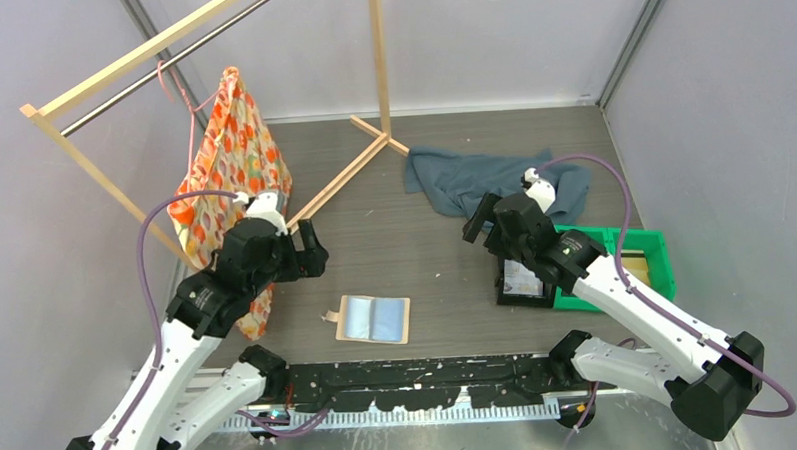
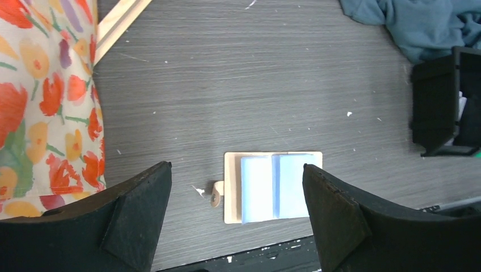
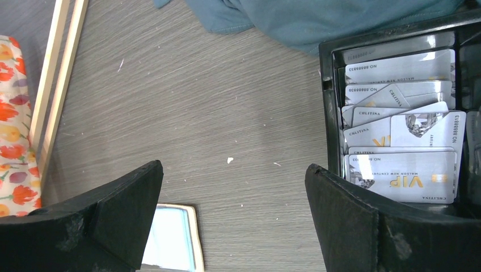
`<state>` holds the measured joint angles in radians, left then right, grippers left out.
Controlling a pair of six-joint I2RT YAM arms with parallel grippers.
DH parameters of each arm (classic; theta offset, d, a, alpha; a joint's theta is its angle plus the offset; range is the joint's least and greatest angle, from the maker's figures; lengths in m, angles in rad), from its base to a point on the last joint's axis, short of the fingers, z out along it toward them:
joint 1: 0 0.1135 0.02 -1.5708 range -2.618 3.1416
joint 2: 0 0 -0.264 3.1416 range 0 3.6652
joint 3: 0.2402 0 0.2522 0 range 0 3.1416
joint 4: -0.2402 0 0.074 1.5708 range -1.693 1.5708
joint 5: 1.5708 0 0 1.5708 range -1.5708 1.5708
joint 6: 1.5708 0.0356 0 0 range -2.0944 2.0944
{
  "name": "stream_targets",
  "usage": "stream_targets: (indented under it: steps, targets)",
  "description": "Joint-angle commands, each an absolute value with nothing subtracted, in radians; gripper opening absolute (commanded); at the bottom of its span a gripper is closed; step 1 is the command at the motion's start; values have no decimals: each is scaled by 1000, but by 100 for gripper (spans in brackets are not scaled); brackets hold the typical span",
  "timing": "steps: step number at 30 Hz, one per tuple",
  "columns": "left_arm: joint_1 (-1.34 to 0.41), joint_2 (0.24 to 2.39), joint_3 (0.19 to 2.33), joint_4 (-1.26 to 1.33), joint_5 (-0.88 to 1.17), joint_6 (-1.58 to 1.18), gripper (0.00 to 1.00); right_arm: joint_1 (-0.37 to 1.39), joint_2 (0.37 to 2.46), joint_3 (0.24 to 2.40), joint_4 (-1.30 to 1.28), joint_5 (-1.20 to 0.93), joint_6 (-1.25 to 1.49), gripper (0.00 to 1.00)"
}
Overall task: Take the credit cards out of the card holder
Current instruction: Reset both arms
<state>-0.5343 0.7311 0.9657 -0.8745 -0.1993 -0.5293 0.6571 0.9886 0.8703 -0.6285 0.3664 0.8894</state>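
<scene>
Overhead view of a grey wood-grain table [image 1: 416, 254] with two robot arms, which I am driving remotely. The card holder [image 1: 373, 319] is lying opened flat near the 6 o'clock edge of the table, pale blue pockets facing up and its small tab [image 2: 216, 194] pointing to 9 o'clock. I am seeing no card edge showing in either pocket, though a card tucked fully inside would be hidden from me. The credit cards [image 3: 403, 175], glossy and silvery grey with pale print, are lying in a loose overlapping stack inside the black tray [image 3: 324, 102], at roughly 3 o'clock from the holder and well apart from it. The left gripper [image 2: 235, 173] is hovering above the table at about 10 o'clock from the holder, its claw spread wide and gripping nothing. The right gripper [image 3: 233, 170] is hanging at about 1 o'clock from the holder, just beside the tray, its claw also spread fully and empty. I am judging the job to be close to finished, so the step now is checking the pockets. To do it well, I am planning to lower the left claw straight over the holder, pin the tan border on the tab side rather than the blue fabric, and feel along each pocket mouth with one finger. I cannot tell which way the pockets open, so I am keeping any pull slow and flat to the table.
</scene>
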Motion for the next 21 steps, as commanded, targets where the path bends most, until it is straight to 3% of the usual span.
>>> stream_targets:
  steps: [1, 7, 15, 21]
  targets:
    - [-531, 744, 966, -850, -104, -500, 87, 653, 990, 864, -599, 359, 909, 100]
    - [-622, 832, 917, -848, -268, -535, 87, 653, 977, 869, -628, 371, 901, 100]
    - [-738, 970, 960, -842, -320, -583, 87, 653, 954, 853, -646, 419, 911, 100]
    - [-739, 939, 956, -812, -353, -593, 89, 653, 965, 870, -682, 451, 927, 100]
